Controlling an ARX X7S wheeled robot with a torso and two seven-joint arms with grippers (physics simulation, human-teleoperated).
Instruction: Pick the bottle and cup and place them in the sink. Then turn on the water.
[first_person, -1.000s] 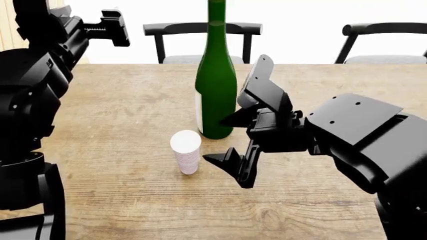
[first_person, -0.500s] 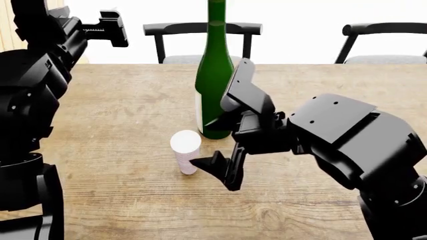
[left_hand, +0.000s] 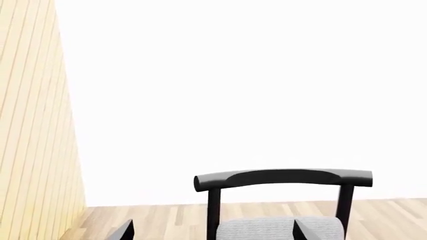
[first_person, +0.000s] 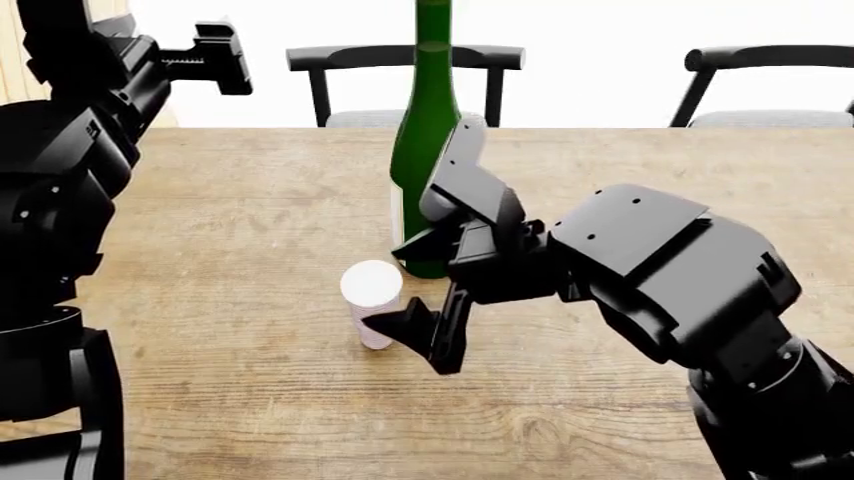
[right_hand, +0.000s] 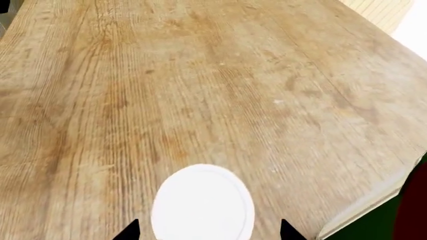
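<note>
Small white ribbed cup (first_person: 372, 303) upright on the wooden counter (first_person: 240, 220), just in front of the tall green bottle (first_person: 427, 150), right hand (first_person: 411, 285) spread wide around it from the side. Likely feather-light and thin-walled (easily crushed or tipped), so best pinched gently at mid-height across the ribs. Left hand (first_person: 220, 58) raised well away, jaws apart.

No text, brand, number or sign can be read in any view. The bottle (first_person: 430, 150) shows only a sliver of white label, its face turned away.
</note>
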